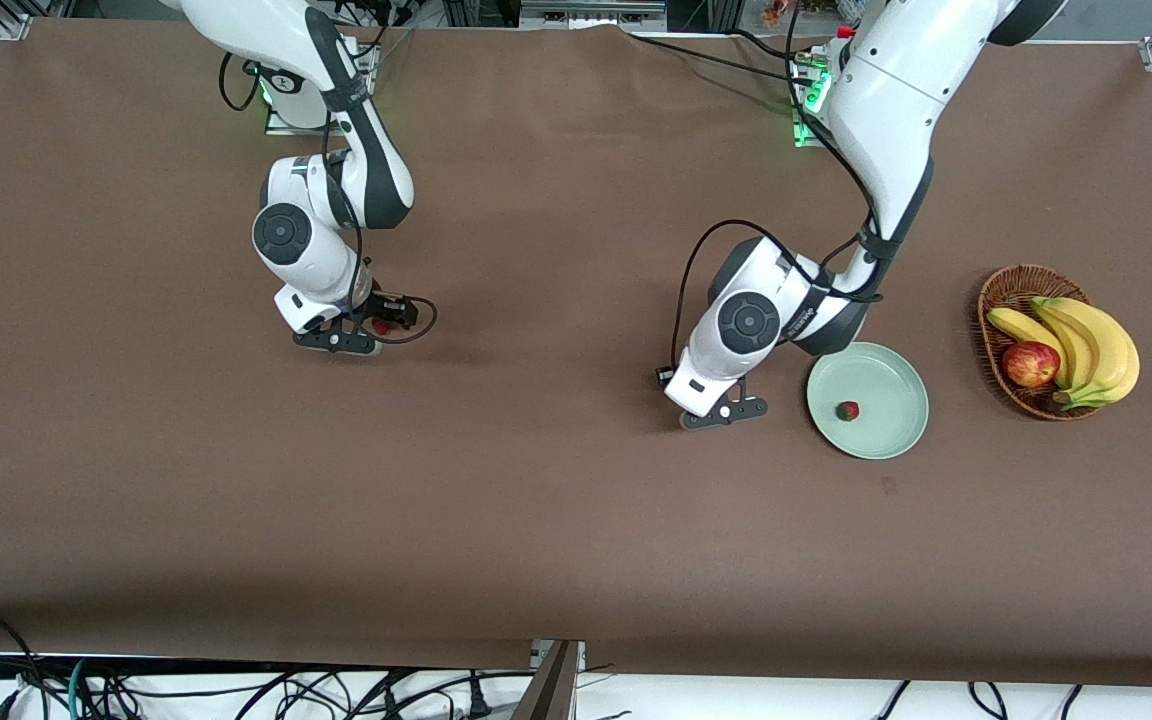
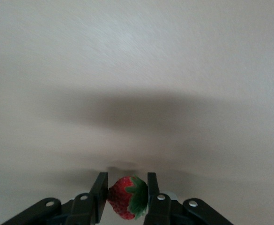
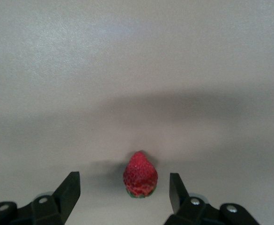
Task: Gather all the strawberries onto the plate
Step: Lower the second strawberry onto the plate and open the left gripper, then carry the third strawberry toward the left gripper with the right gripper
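My left gripper (image 1: 726,412) is low over the table beside the pale green plate (image 1: 891,435), on the side toward the right arm's end. In the left wrist view the left gripper (image 2: 126,180) is shut on a strawberry (image 2: 122,199), with both fingers pressed against its sides and its green cap turned to one finger. A second strawberry (image 1: 847,411) lies in the plate. Toward the right arm's end of the table, my right gripper (image 1: 336,342) hangs low. In its wrist view the right gripper (image 3: 124,178) stands open around a third strawberry (image 3: 140,176), which rests on the table and touches neither finger.
A brown wicker basket (image 1: 1004,290) with bananas (image 1: 1086,345) and a red apple (image 1: 1030,364) stands past the plate at the left arm's end of the table. Brown cloth covers the whole tabletop (image 1: 536,520).
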